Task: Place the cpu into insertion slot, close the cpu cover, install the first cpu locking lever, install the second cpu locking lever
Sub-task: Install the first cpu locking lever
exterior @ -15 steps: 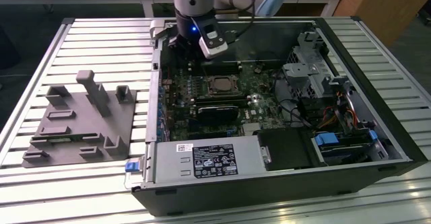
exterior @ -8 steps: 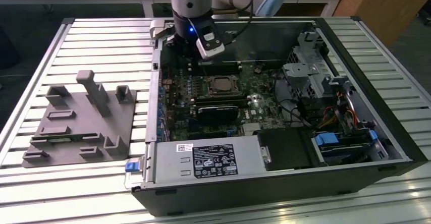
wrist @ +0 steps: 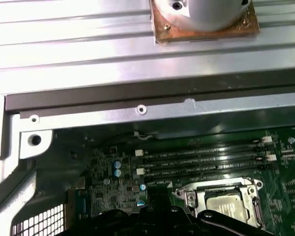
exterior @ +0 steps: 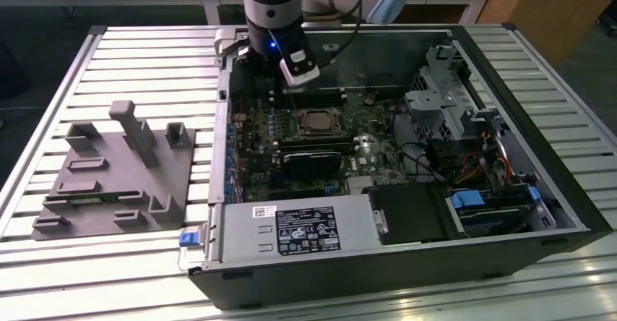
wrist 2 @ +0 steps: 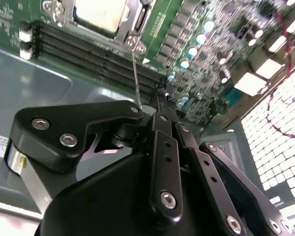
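Our gripper (wrist 2: pixel 146 109) has its tips pressed together on the free end of a thin cpu locking lever (wrist 2: pixel 134 69) in the second wrist view. We read that as a pinch on the wire, though the linkage partly hides the contact spot. The lever stands nearly upright off the socket corner, so it's not latched yet; we can't tell which of the two levers it is. Just beyond it, the cpu (wrist: pixel 227 205) sits in the insertion slot (wrist: pixel 186 198), and the cpu cover (wrist: pixel 221 188) looks to be down over it, with the pale face showing through the cut-out. So we judge lever install is the step in hand. To do it well, we'd keep the pinch near the wire's tip, swing it along its hinge arc rather than pushing straight down, and check the cover sits flat. A wire this thin will likely flex and could slip out of the grip. We'd also keep clear of the memory slots (wrist: pixel 201 157) right beside the socket. Further out are the case rim (wrist: pixel 137 93), then the slatted table (wrist: pixel 88 44) with our arm's round metal base (wrist: pixel 201 12) on a copper-coloured plate standing on it.
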Robot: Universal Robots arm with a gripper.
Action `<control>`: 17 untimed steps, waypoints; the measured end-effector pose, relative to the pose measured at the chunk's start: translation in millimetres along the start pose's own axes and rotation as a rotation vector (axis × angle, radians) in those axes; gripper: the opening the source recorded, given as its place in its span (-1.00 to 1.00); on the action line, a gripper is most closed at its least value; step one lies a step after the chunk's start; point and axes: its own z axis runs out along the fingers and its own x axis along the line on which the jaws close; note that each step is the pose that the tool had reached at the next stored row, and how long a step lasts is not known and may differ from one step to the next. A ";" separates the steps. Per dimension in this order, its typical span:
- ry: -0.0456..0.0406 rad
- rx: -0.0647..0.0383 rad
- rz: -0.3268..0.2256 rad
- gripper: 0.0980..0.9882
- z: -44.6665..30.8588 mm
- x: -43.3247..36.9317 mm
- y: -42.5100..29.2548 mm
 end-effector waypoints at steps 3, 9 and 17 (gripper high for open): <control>0.0026 -0.020 0.001 -0.98 1.5 0.0 -0.7; 0.0048 -0.039 0.001 -0.98 4.9 0.0 -1.7; 0.0049 -0.039 0.001 -0.98 5.7 -13.5 -0.3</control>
